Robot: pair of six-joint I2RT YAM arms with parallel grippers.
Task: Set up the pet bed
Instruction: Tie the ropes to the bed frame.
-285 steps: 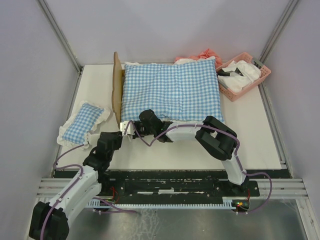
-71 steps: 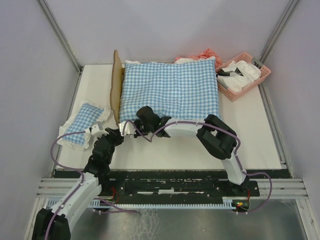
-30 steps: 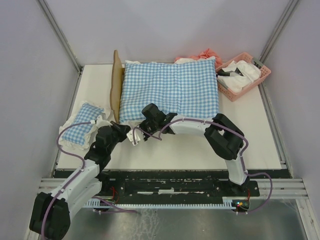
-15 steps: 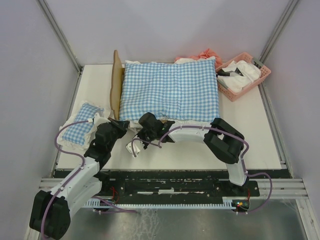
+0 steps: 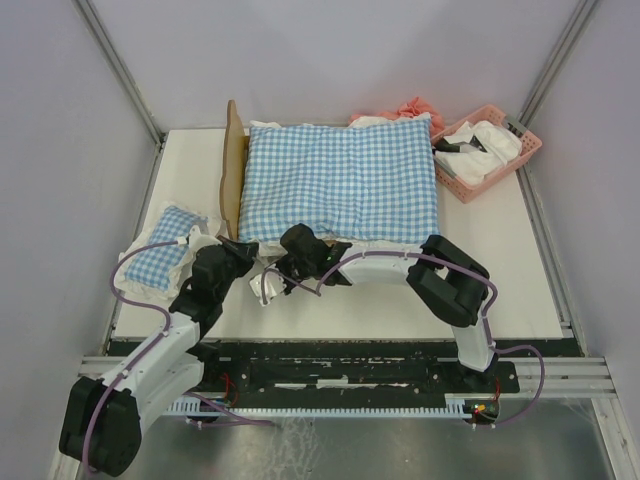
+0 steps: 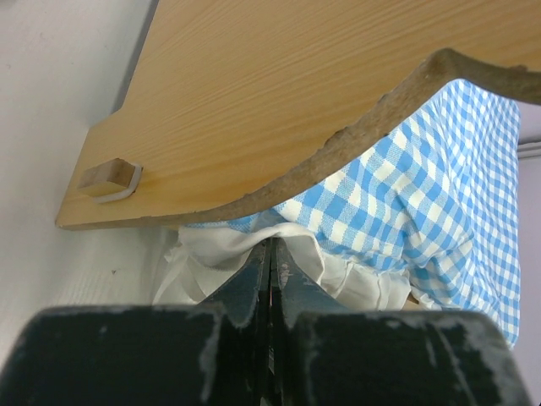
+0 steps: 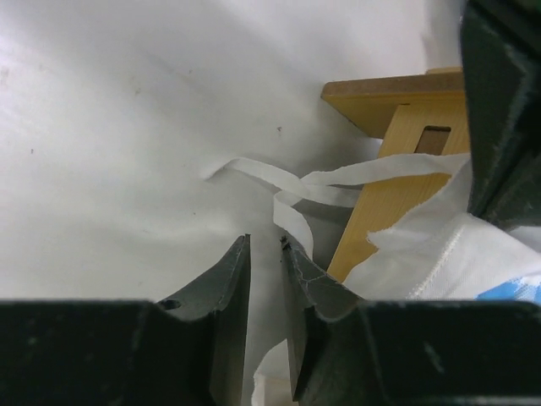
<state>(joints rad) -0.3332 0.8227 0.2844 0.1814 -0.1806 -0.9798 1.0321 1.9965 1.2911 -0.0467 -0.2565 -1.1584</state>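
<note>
The pet bed (image 5: 233, 170) is sitting toward the far edge of the worktop (image 5: 400, 300), its wavy headboard standing upright and facing the left edge. A blue-and-white checked cushion (image 5: 340, 180) is lying on top and hiding most of the frame. Both arms are reaching to the bed's near corner on the headboard side.

In the left wrist view, the left end effector (image 6: 269, 254) is pressing its fingers fully together just under the headboard's lower edge. The cushion's white frill (image 6: 220, 254) is bunching over the tips; whether any cloth is caught between them cannot be told.

The right end effector (image 7: 265, 247) is holding its fingers nearly together, leaving only a thin slit. A white tie (image 7: 279, 182) is trailing past one tip beside a wooden leg of the bed, and whether it is pinched is unclear.

A small checked pillow (image 5: 160, 255) is lying by the left edge, and a pink basket (image 5: 520, 160) is sitting in the far right corner.
</note>
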